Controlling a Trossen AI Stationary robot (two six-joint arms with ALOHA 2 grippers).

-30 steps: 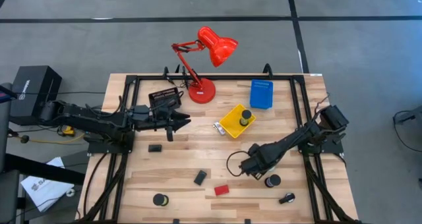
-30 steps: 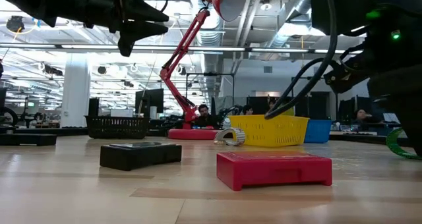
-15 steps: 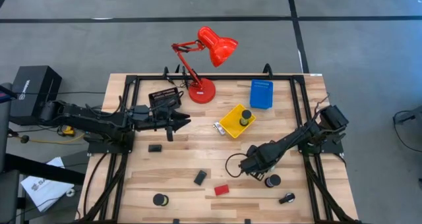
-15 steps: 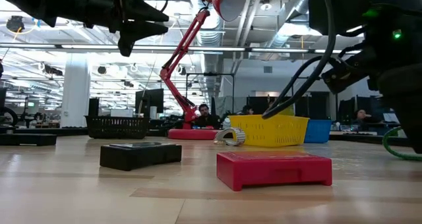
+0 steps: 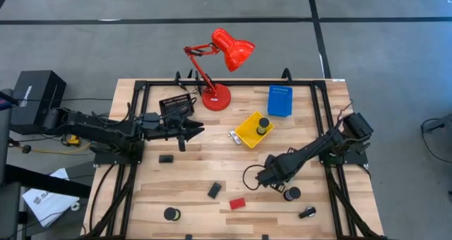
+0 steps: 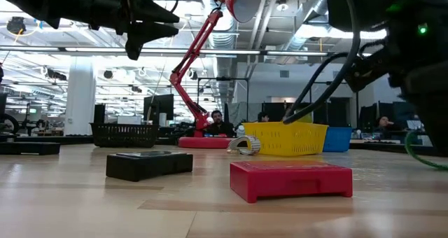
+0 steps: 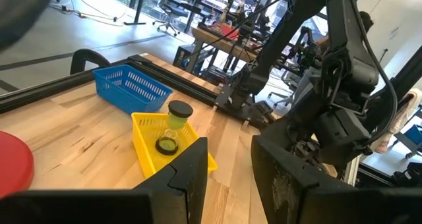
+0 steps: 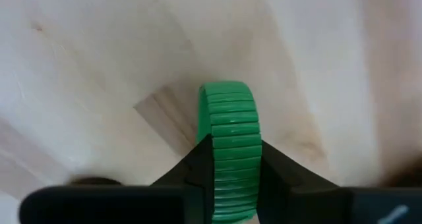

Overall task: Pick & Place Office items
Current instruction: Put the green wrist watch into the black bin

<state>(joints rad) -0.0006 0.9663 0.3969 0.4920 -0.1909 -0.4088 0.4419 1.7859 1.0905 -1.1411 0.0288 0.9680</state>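
Right wrist view is showing the right tool (image 8: 231,168) pinching a green ribbed ring (image 8: 229,141) against the bench (image 8: 99,66) toward its right edge, its lower end hidden; the left tool (image 5: 189,130), hovering near the black tray (image 5: 174,104), is sitting slightly spread.

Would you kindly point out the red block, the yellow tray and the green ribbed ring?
red block (image 6: 290,180), low view, its front face.
yellow tray (image 5: 248,129), high view, its floor.
green ribbed ring (image 8: 229,128), right wrist view, its ribbed outer band.
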